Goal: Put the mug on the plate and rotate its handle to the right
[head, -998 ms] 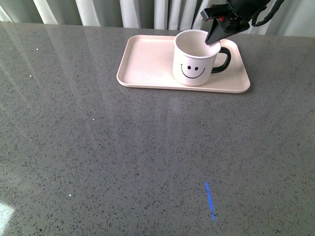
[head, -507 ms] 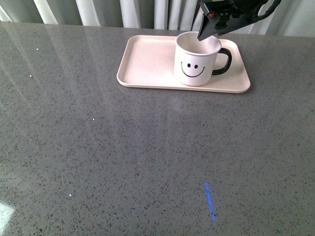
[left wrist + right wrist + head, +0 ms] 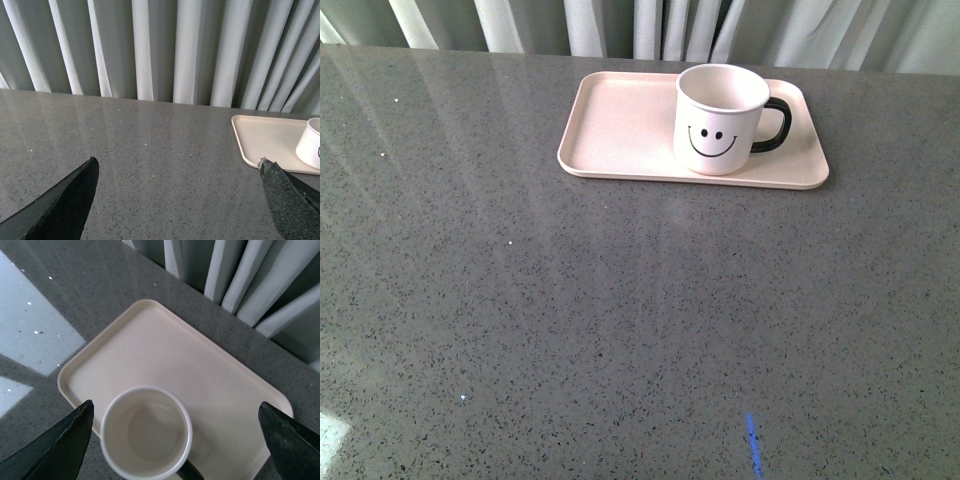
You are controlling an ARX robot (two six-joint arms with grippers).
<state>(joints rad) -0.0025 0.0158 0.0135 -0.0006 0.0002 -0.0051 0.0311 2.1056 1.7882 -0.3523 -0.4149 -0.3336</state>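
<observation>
The cream-white mug point(image 3: 720, 118) with the black smiley face stands upright on the right half of the pale pink plate point(image 3: 620, 125). Its black handle point(image 3: 775, 127) points right. Neither gripper shows in the front view. In the right wrist view my right gripper point(image 3: 176, 412) is open and empty, high above the mug point(image 3: 147, 432) and the plate point(image 3: 165, 355), with the handle point(image 3: 189, 472) at the frame's bottom edge. In the left wrist view my left gripper point(image 3: 177, 170) is open and empty over bare table, with the plate point(image 3: 267, 140) and mug point(image 3: 311, 145) off to one side.
The grey speckled table point(image 3: 570, 320) spreads wide in front of the plate. White curtains point(image 3: 650, 25) hang behind its far edge. A short blue light streak point(image 3: 753, 445) lies on the table near the front.
My right gripper, which hung over the mug's rim, has risen and left the front view. The mug and plate have stayed put.
</observation>
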